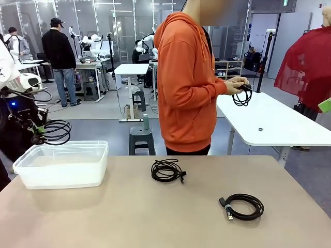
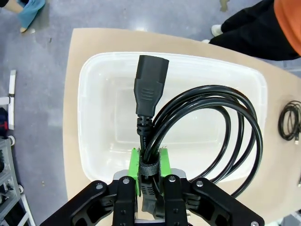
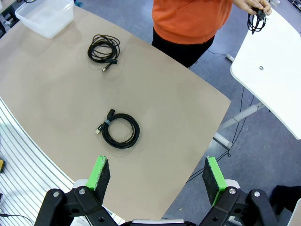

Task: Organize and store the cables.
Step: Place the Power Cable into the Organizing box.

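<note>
In the left wrist view my left gripper is shut on the strapped neck of a coiled black cable, whose plug points up over the clear plastic bin. From the front, that gripper hangs above the bin's left end with the coil sticking out to the right. Two more coiled cables lie on the tan table: one mid-table, one nearer the right. My right gripper is open high above the table's edge, holding nothing.
A person in an orange hoodie stands at the far side, both hands on another black cable. A white table stands behind on the right. Bare tan tabletop lies between the bin and the coils.
</note>
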`<state>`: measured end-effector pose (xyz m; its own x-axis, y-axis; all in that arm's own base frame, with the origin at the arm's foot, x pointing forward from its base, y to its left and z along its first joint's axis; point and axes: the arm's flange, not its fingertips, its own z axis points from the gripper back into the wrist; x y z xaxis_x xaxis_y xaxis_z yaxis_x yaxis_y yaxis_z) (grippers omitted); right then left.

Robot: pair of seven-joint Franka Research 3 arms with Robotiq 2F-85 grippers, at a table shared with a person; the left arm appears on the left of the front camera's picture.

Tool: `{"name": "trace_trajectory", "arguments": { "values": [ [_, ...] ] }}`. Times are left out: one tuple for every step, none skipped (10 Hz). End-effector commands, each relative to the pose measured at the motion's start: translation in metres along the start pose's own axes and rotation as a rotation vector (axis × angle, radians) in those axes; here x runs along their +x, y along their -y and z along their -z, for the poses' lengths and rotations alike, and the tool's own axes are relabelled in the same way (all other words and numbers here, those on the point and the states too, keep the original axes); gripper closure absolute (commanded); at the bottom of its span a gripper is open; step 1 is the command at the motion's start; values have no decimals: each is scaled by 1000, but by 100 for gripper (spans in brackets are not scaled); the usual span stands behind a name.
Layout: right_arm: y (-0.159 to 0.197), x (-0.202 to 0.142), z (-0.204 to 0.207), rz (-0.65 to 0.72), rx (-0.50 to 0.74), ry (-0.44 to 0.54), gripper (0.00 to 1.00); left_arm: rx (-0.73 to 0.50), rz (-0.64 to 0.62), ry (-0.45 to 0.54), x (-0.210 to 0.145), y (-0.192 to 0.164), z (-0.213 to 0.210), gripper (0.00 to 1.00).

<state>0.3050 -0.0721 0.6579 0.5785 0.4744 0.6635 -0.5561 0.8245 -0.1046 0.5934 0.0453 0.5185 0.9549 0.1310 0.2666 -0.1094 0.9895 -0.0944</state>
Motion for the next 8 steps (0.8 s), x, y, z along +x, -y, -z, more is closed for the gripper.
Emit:
{"name": "trace_trajectory", "arguments": {
  "values": [
    [1,0,0,4,1,0,0,19,76,-21,20,-15,14,81],
    [1,0,0,4,1,0,0,19,133,-6,30,-22,27,81],
    [1,0,0,4,1,0,0,3,158,-24,38,-28,41,81],
    [1,0,0,4,1,0,0,15,163,-63,46,-31,54,81],
    [1,0,0,4,1,0,0,13,152,-84,50,-33,66,81],
    [1,0,0,4,1,0,0,-2,160,-113,52,-34,78,81],
    [1,0,0,4,1,0,0,-33,169,-122,52,-37,95,81],
    [1,0,0,4,1,0,0,-28,176,-134,49,-38,106,81]
  ]
}}
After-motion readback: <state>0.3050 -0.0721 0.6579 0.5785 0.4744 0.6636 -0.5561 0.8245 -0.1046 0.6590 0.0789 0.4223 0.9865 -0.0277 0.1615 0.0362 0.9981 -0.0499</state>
